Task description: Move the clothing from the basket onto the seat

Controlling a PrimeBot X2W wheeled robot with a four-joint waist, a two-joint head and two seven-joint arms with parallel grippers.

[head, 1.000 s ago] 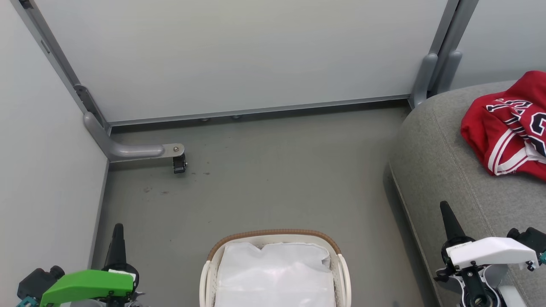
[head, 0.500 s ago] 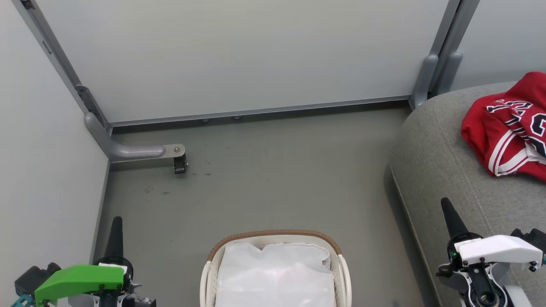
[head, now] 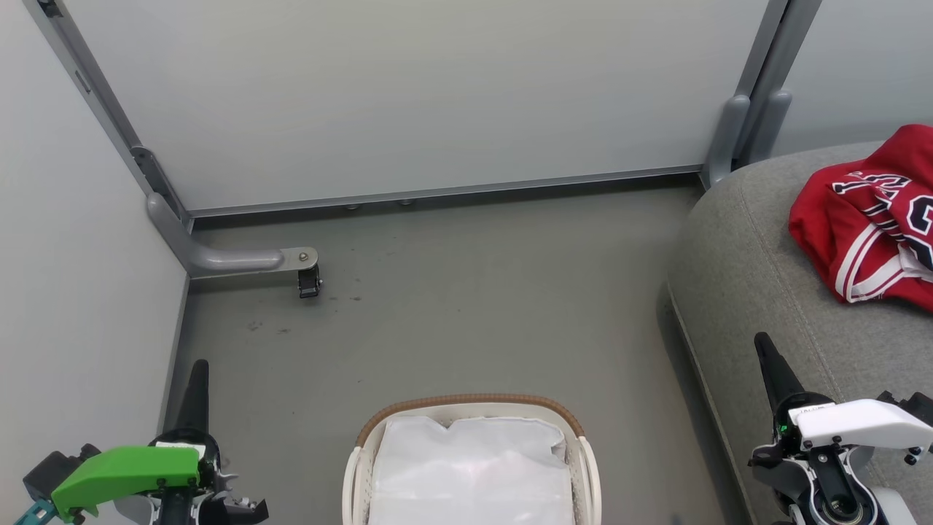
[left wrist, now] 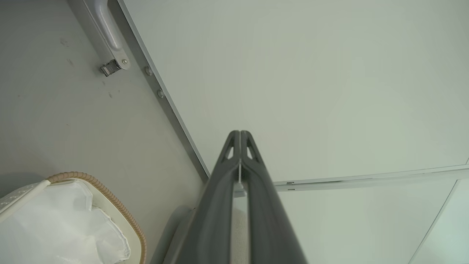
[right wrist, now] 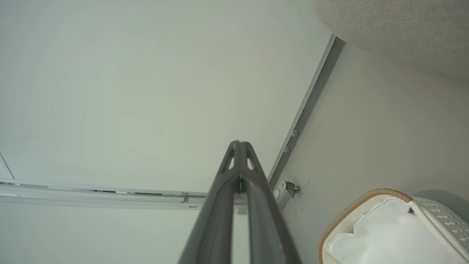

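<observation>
Head view first: the clothing [head: 871, 219] is lying crumpled on the seat [head: 743, 277] over at the right, red with white-striped trim. The frame edge chops off its right part, so the black lettering is too folded and cropped to read. The seat itself runs out of frame at the right and bottom. The basket [head: 466, 401] sits on the floor [head: 474, 292] at bottom centre, well apart from the clothing and just left of the seat's rounded edge. Its near half is cut off, and a white liner [head: 466, 474] covers what I can see of the inside. The left claw [head: 197, 379] is at the lower left above a green cover [head: 124, 474], and the right claw [head: 769, 357] is at the lower right above a white cover [head: 864, 426], overlapping the seat's edge in the picture. Each shows as 1 dark spike, fingers pressed together, gripping nothing. Left wrist view: the 2 fingers meet at the tips with just a thin slit lower down, nothing in it, pointing at the pale wall panel [left wrist: 311, 73]. A bit of the basket's brown rim and liner pokes in at the lower left, mostly cropped. Right wrist view: same deal, closed tip to tip and empty, basket corner cut off at the lower right, a slice of grey seat in the top right corner. There's also a small caster foot [right wrist: 291, 189] just right of the fingers, too tiny to make out well.
</observation>
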